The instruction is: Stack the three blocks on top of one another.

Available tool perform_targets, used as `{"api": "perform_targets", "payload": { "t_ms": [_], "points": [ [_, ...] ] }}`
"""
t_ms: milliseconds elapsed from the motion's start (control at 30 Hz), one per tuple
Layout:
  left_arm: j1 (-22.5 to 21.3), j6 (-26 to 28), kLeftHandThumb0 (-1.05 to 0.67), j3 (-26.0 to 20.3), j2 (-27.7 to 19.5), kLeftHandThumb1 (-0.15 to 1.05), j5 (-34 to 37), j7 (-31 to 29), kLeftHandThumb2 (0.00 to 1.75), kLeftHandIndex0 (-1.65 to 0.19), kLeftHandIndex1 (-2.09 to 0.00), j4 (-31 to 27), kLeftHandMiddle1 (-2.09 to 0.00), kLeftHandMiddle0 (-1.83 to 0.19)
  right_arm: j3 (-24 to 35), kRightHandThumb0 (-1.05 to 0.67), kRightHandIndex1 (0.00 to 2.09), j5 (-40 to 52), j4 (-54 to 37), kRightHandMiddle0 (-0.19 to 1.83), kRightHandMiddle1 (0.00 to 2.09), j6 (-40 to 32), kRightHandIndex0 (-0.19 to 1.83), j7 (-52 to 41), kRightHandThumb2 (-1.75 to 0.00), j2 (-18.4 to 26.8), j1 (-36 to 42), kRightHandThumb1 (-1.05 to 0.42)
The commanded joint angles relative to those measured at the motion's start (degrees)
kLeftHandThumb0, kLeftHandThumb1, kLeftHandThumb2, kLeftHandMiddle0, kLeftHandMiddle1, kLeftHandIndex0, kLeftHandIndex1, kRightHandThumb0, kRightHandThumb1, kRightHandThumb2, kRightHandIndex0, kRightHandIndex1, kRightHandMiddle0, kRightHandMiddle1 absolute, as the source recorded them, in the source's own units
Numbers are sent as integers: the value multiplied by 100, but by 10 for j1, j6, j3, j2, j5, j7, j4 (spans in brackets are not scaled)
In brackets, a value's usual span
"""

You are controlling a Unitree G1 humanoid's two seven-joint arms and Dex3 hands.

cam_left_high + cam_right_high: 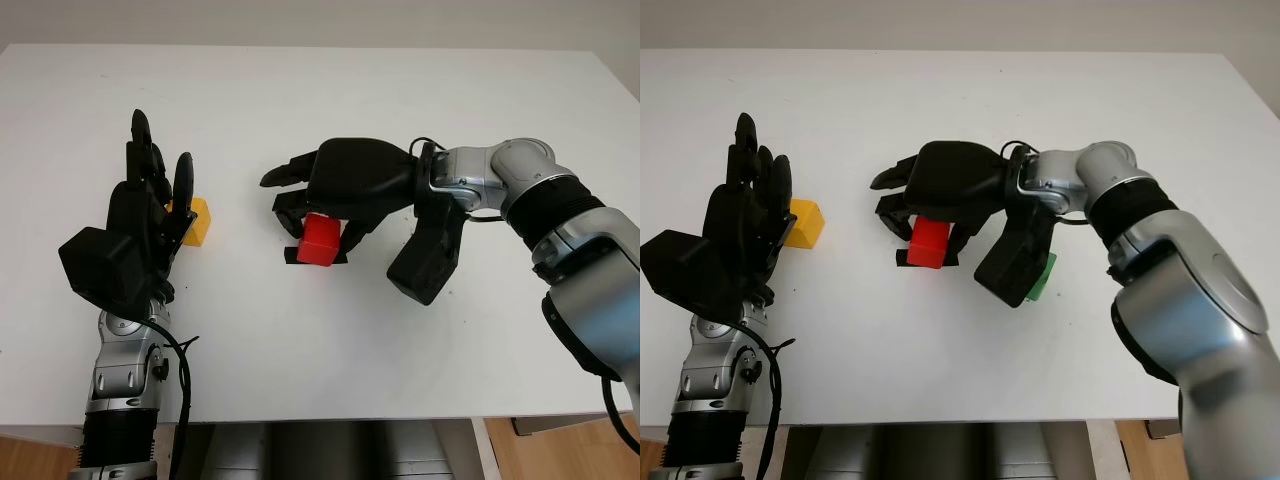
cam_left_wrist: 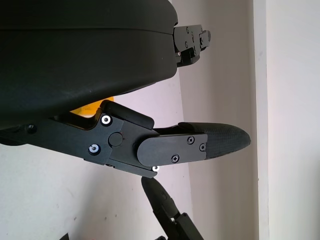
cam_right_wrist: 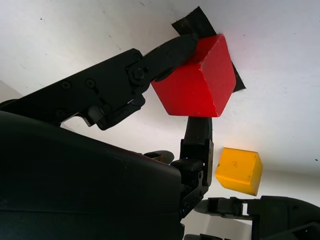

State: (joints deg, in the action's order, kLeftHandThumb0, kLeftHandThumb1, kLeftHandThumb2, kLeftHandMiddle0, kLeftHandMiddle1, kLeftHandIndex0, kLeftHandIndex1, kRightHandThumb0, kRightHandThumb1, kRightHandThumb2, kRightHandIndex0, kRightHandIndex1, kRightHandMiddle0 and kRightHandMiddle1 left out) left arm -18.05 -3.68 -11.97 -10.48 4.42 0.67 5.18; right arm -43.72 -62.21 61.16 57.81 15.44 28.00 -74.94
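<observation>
White counter (image 1: 330, 90): carries all 3 blocks. My right hand (image 1: 345, 185), mid-counter, fingers clamped on red block (image 1: 321, 241), which sits over a black tape mark (image 1: 292, 258). My left hand (image 1: 140, 220), twd counter's left edge, holds nothing, open, just beside yellow block (image 1: 196, 220). Green block (image 1: 1042, 277), right of red, mostly hidden behind right wrist cam housing (image 1: 1015, 255).

Lab-like: bare white table (image 1: 330, 90)
</observation>
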Motion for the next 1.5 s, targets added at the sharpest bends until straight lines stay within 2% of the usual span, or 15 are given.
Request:
{"api": "perform_targets", "payload": {
  "t_ms": [0,200,400,500,533,633,900,1000,1100,1133,1200,1267,1467],
  "points": [
    [8,-5,-71,0,2,105,-1,1,46,11,-6,-7,-5,15,-6,-53,3,-1,2,34,149,2,29,-7,-5,6,-9,-92],
    [8,-1,-71,-1,-1,105,1,-3,47,12,-5,-10,-5,16,-8,-61,1,-1,-6,16,126,-5,20,-11,-5,9,-8,-89],
    [5,-2,-71,-1,0,105,2,-3,47,12,-5,-7,-5,16,-4,-78,3,7,-14,-6,46,-15,-5,-49,-6,13,-8,-90],
    [3,-3,-71,-2,0,105,2,-3,47,12,-6,-5,-5,16,2,-85,1,15,-18,-15,31,-16,-13,-61,-6,16,-5,-92],
    [2,-3,-71,-2,-1,105,2,-3,47,11,-6,-3,-5,16,6,-89,1,22,-17,-18,19,-15,-17,-69,-6,17,-4,-93],
    [0,-2,-72,-1,-4,105,3,-8,47,12,-5,-1,-5,16,13,-91,0,36,-18,-19,4,-14,-19,-83,-6,19,-3,-95],
    [2,0,-72,-2,-5,105,0,-7,47,13,-5,-6,-5,17,38,-94,0,74,-23,-19,0,-12,-19,-110,-5,28,-1,-96],
    [9,7,-72,-2,-12,105,-1,-12,51,15,-4,-17,-4,19,82,-96,0,151,-27,-19,0,-12,-19,-176,-5,40,4,-95],
    [12,4,-71,-6,-15,105,0,-13,52,15,-4,-19,-4,18,130,-94,0,231,-56,-19,0,-31,-19,-240,-13,51,22,-103],
    [13,4,-71,-7,-16,105,0,-12,52,15,-5,-19,-4,18,154,-93,0,272,-64,-19,0,-43,-19,-263,-15,52,35,-104],
    [12,3,-71,-11,-17,105,1,-11,51,13,-5,-18,-5,17,200,-91,0,344,-81,-19,0,-74,-19,-298,-37,51,65,-104],
    [12,4,-71,-14,-19,105,1,-10,50,12,-6,-18,-6,16,244,-90,0,410,-104,-19,0,-116,-19,-324,-46,45,100,-105],
    [12,1,-70,-20,-32,105,5,-24,49,12,-6,-17,-6,16,331,-87,0,518,-174,-19,0,-236,-19,-341,-51,17,193,-105]
  ]
}}
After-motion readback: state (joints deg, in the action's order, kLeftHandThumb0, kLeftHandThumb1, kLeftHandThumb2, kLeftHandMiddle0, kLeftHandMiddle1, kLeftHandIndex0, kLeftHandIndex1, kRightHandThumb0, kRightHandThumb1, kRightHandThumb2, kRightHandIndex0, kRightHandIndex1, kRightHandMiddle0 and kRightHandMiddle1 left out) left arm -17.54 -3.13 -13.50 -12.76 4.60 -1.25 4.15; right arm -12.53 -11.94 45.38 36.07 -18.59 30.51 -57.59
